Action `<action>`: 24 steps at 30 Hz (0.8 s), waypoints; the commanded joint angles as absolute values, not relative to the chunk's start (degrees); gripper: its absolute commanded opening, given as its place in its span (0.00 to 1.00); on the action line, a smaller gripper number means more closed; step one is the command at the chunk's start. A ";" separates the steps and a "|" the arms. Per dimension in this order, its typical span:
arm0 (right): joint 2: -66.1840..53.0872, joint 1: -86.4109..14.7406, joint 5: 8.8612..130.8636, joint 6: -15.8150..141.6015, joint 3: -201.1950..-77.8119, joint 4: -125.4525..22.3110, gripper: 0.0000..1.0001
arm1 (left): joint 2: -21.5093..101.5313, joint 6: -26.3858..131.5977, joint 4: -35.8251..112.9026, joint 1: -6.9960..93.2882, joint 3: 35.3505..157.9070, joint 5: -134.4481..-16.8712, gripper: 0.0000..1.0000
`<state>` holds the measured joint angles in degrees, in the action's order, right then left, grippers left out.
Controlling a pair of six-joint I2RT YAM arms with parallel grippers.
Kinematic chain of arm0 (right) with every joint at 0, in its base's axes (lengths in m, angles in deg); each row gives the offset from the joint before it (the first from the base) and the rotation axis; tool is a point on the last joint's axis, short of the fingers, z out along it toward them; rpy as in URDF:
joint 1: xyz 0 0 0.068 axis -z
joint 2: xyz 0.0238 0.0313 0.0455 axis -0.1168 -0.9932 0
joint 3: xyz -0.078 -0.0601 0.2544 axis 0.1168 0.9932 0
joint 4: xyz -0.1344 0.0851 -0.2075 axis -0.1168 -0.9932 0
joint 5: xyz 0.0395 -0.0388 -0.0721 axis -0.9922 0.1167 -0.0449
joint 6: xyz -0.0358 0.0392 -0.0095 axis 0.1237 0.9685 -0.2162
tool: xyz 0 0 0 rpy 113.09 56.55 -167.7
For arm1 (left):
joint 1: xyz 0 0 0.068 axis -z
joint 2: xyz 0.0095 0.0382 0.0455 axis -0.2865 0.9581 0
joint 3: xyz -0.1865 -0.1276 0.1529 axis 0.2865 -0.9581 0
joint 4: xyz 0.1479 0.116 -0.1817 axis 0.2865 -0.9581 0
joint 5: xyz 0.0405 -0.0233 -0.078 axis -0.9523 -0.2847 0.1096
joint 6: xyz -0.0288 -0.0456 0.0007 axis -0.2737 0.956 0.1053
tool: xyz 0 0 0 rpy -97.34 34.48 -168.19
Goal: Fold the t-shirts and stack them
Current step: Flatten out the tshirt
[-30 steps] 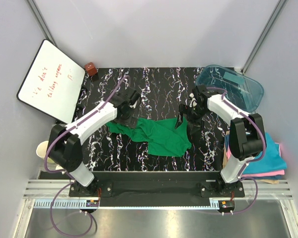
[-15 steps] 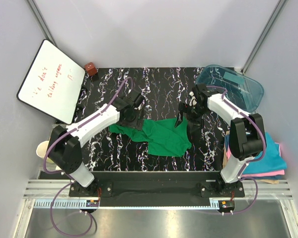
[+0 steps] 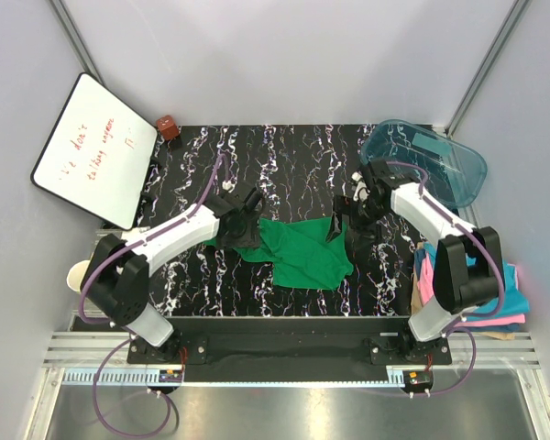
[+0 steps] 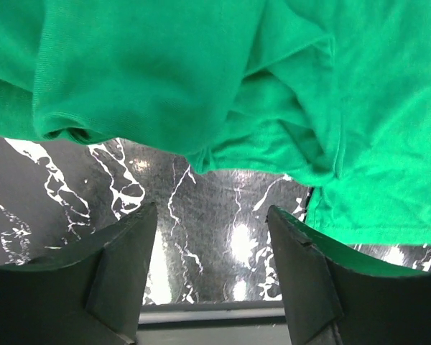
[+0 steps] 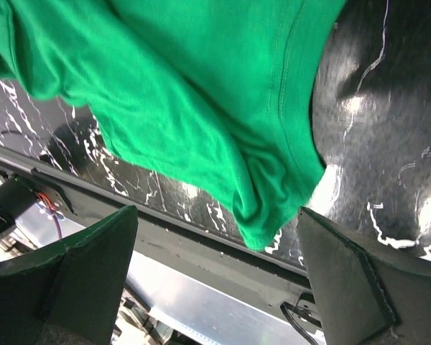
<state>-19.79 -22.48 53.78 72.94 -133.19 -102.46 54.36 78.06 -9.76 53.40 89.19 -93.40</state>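
**Green shirt between open grippers**

The green shirt (image 3: 302, 252) lies in the middle of the table (image 3: 284, 156). The left gripper (image 3: 242, 231) is at its left edge and the right gripper (image 3: 336, 227) at its right. Both gape, empty. A second ago the shirt's left side stretched further out.

- Far half of the table (image 3: 293, 151) — bare marble, open between whiteboard (image 3: 96, 147) and tub (image 3: 440, 160).
- Red block (image 3: 168, 126) sits in the far-left corner.
- Green t-shirt (image 3: 307, 252) covers mid-table — left gripper (image 3: 243, 231) and right gripper (image 3: 339, 225) flank it, jaws apart.
- Folded shirts (image 3: 490, 293) crowd the right edge.
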 commanded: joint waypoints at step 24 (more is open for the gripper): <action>-11.69 -23.06 50.52 71.02 -126.62 -101.95 1.00 | 55.23 77.85 -10.75 53.21 103.20 -106.77 0.00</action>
